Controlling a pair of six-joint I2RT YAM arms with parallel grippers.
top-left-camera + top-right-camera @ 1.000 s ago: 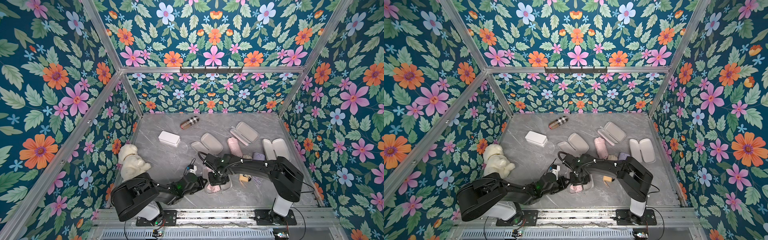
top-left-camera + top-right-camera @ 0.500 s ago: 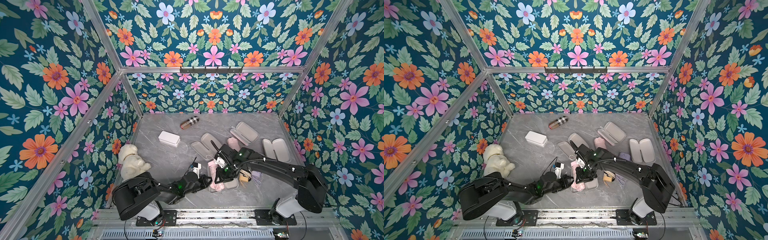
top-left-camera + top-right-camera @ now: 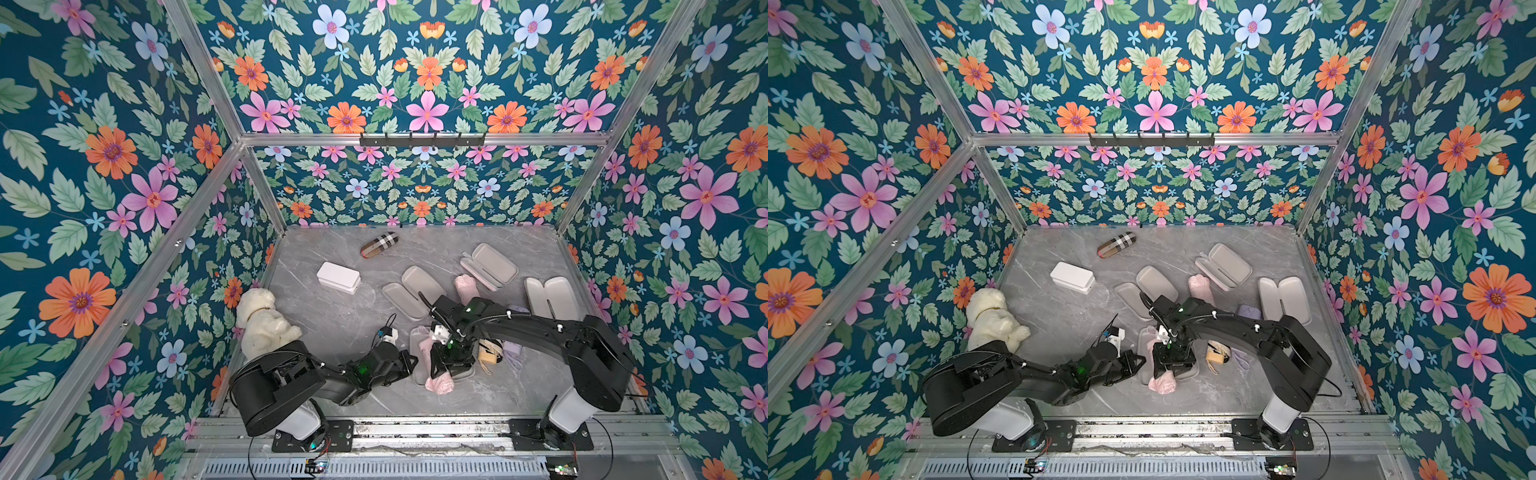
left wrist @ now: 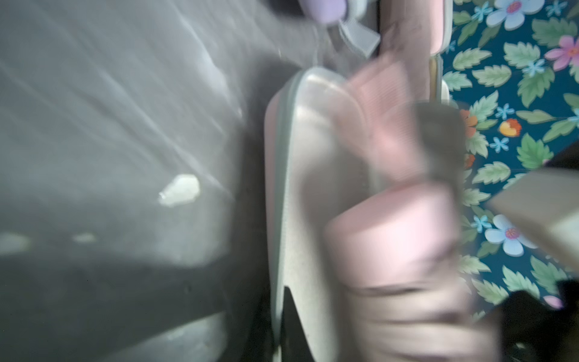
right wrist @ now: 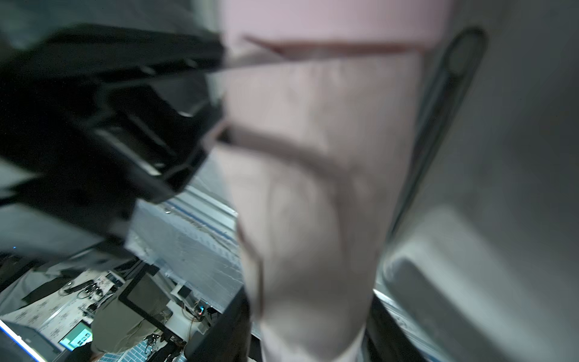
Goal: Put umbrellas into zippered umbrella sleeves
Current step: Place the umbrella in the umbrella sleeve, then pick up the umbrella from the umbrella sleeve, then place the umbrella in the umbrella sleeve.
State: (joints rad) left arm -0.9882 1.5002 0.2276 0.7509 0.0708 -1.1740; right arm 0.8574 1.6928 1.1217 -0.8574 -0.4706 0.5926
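Pink umbrella (image 3: 439, 385) overhangs the end of the open sleeve (image 3: 417, 348) and may tip out. The right end effector (image 3: 451, 365) straddles it, grip unclear, and the left end effector (image 3: 409, 360) is closed at the rim.

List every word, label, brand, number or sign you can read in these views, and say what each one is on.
No text can be read in any view.
Dark markings on the cream umbrella: too small to read.
Lit screen beyond the rig in the right wrist view: blurred, unreadable.
Plaid roll and white box: no lettering visible.
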